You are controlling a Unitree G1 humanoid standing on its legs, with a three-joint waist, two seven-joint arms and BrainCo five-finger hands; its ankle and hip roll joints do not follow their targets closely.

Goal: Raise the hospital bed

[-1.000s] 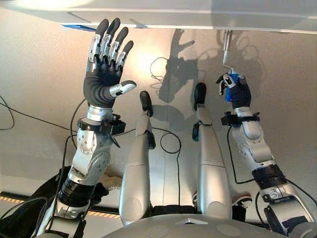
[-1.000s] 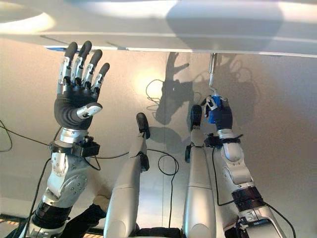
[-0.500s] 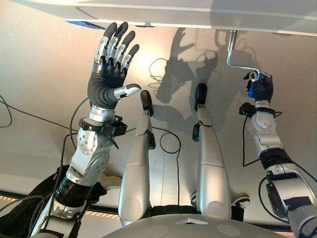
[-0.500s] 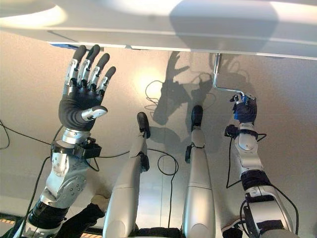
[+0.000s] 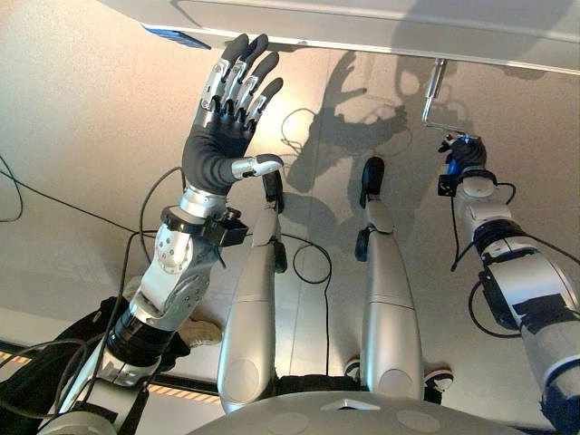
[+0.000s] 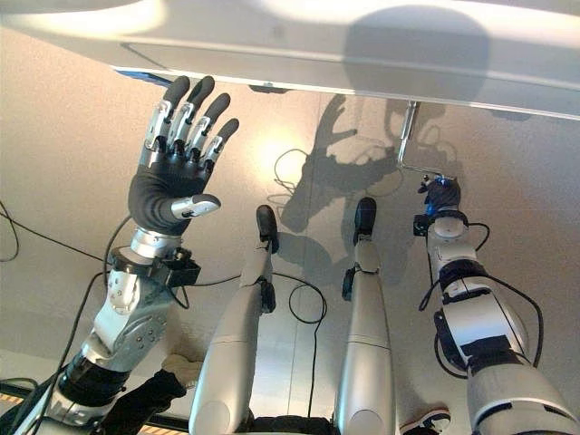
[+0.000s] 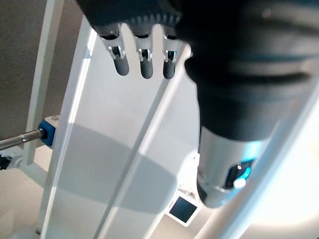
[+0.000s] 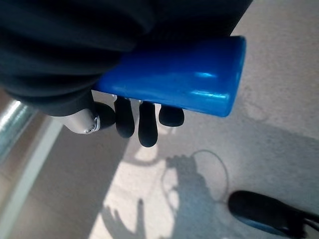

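Right robot hand (image 5: 464,156) is gripping the blue plastic handle (image 8: 174,74) of the bent silver metal crank (image 5: 437,109) under the white hospital bed frame (image 5: 381,27); left robot hand (image 5: 227,127) is hovering open, fingertips near the frame's edge, beige floor (image 5: 82,136) below.

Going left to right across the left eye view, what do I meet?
Left hand, raised with fingers straight by the bed frame → crank rod hanging from the frame → right hand curled on the blue crank handle.

Head stereo pair looks down, both sharing bed frame underside (image 5: 362,32), floor (image 5: 82,118), both arms. Left wrist cam close on white bed frame; right wrist cam tight on blue crank handle (image 8: 174,77).
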